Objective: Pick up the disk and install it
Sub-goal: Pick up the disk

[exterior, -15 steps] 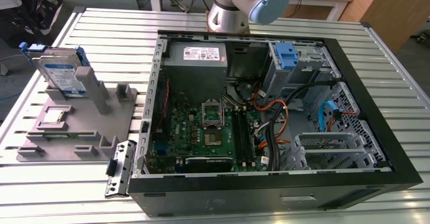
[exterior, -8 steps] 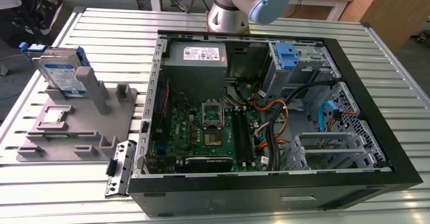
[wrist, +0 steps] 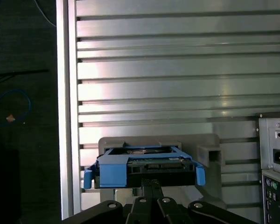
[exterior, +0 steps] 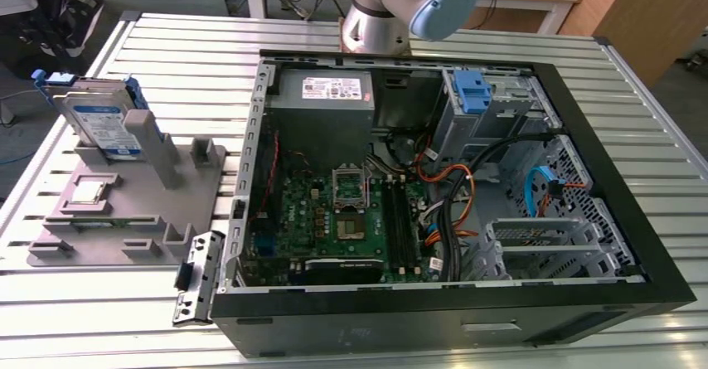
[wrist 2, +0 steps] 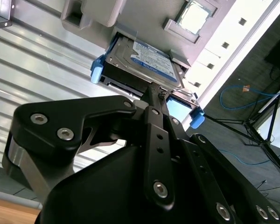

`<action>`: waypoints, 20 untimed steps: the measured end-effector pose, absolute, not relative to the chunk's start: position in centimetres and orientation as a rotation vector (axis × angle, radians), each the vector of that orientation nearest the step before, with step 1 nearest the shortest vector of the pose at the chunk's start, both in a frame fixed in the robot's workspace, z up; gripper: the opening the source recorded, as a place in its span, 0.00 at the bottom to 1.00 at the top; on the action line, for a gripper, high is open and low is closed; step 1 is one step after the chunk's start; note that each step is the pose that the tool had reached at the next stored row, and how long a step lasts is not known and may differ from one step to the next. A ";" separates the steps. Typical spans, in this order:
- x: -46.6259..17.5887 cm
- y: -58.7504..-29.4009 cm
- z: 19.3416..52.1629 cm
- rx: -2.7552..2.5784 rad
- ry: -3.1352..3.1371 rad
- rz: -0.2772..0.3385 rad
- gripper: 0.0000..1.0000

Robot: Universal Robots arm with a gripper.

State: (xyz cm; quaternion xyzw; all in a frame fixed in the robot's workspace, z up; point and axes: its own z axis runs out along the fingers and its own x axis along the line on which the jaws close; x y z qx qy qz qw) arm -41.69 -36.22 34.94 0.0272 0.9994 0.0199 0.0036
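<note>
Your gripper point(wrist 2: 152, 91) has its fingers drawn together with nothing between them, tips aimed at the middle of the disk's upper edge. In both wrist views they stand just short of that edge, and I see no contact.

The disk point(wrist 2: 144, 58) has not yet been picked up. It stands on its edge in a slot of the grey fixture point(exterior: 133, 207), outside the computer case point(exterior: 443, 319), off its side at the exterior view's left. Parked upright like that, its blue carrier frame and top edge are exposed, which looks meant to give you a clean pinch from above. The first wrist view shows the disk point(wrist: 144, 165) edge-on, squarely ahead of the gripper point(wrist: 151, 184), so you appear centred on it.

On the same fixture, lower down and nearer the case's front corner, the small processor chip point(exterior: 89, 191) lies flat.

The case itself lies open on the slatted table point(exterior: 332, 37), the grey power supply point(exterior: 332, 91) at its far end.
</note>
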 end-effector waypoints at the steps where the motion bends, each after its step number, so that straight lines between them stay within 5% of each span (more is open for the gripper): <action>1: -41.7 -36.2 34.9 0.075 3.133 0.063 0.11; 20: -41.7 -36.2 34.9 -0.019 3.135 0.063 0.11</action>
